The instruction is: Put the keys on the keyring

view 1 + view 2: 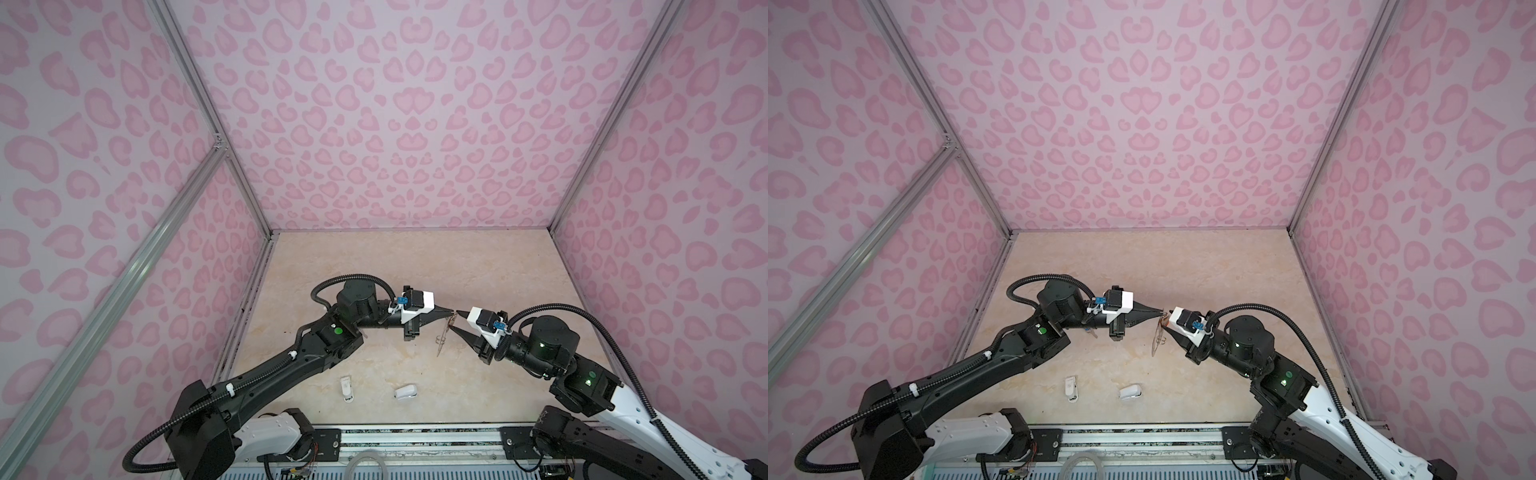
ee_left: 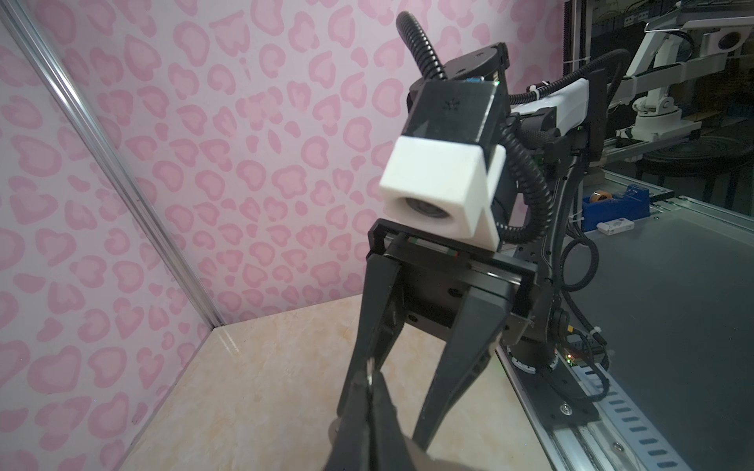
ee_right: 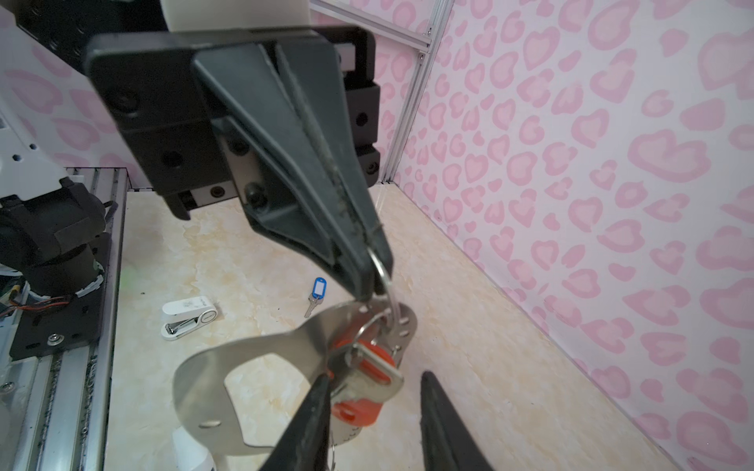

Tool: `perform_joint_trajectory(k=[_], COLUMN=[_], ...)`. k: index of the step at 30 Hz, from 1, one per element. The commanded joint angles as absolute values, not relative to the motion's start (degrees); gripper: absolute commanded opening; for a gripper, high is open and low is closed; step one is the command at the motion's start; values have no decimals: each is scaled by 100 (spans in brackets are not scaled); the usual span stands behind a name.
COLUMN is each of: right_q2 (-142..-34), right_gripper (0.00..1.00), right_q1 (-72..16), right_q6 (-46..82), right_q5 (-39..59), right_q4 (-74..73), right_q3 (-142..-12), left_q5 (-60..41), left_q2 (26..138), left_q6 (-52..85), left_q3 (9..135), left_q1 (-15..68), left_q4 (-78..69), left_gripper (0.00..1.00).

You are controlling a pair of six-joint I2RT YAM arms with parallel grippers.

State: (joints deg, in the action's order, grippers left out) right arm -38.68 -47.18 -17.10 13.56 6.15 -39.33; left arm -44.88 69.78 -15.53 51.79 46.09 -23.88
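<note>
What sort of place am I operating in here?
Probably a robotics lab test cell: pink-print wall panels on an aluminium frame box in a marble-look tabletop, and the left wrist view shows another robot arm beyond the open side.

The left arm and the right arm both reach in from the near edge and bend toward each other, so the grippers meet almost tip to tip in the middle. The left arm stretches forward with its wrist turned inward. The left gripper has its jaws pressed flat together, and the keyring hangs from them. The right arm folds at the elbow, its wrist angled toward the left gripper. The right gripper has its jaws standing apart.
</note>
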Motion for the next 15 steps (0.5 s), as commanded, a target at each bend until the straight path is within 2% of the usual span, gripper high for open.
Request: perform_joint_trajectory(k=[1,8,15], right_q2=[-3844,-3595,-3760], right_gripper=[38,35,37], right_q1=[-4717,-4693,-4595], right_q6=[-1646,-1650,-1561], right_q5=[1391,1418,1562], right_q4=[343,420,470], right_q3=[-3933,-4037,-3935], left_q5=[-4549,-4494,-4592], left_q2=[6996,6987,6973], left_q6=[-1620,-1792,-1846], left_q3=[5247,5247,5322], left_q1=[4597,4602,4601], left_q4=[-2507,-2356,-2320], left_gripper=[3,3,3])
